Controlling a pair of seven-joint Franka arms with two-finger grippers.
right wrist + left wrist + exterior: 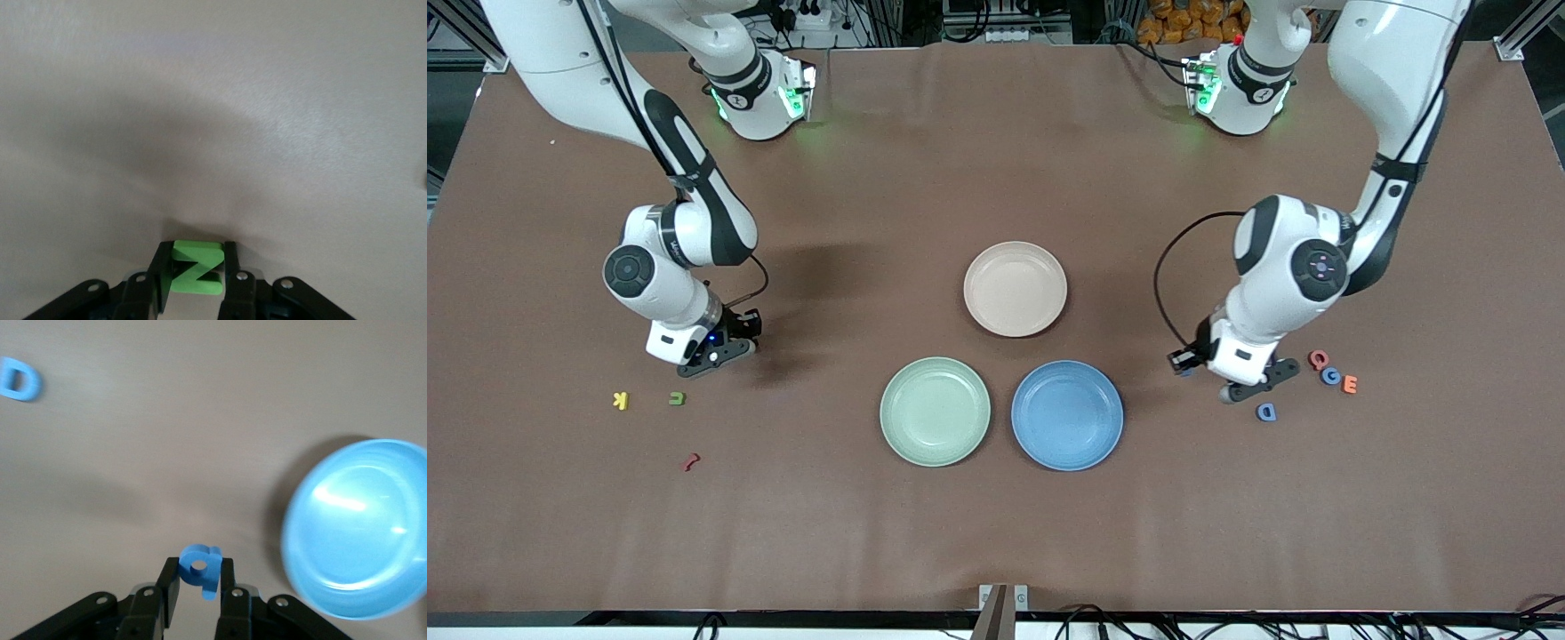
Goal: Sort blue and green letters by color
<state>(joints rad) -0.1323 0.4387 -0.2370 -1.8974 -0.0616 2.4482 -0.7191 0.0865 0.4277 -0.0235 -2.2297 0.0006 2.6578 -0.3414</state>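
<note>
Left wrist view shows the left pincer [199, 577] clenched on a blue b [200, 568], the letter pinched between the 2 fingertips and lifted off the tabletop [167, 440]. In that view the blue plate [360, 533] sits close by and the blue D [19, 380] lies well apart from the pincer. From the front, the left pincer [1232, 391] hangs over the tabletop [996, 533] between the blue plate [1067, 414] and the D [1266, 411]. Just beside it toward the left arm's end lie a pink Q [1317, 358], a blue G [1331, 376] and an orange E [1350, 384] in a touching row.

Right wrist view has the right pincer [197, 267] gripping a green N [195, 268] between its fingertips, clear of the tabletop. From the front, the right pincer [716, 356] hovers over the right arm's end. Nearer the camera lie a green U [678, 398], a yellow K [621, 400] and a red piece [690, 461].

3 plates sit mid-table, all bare: green plate [935, 411] beside the blue one, beige plate [1015, 289] farther from the camera.
</note>
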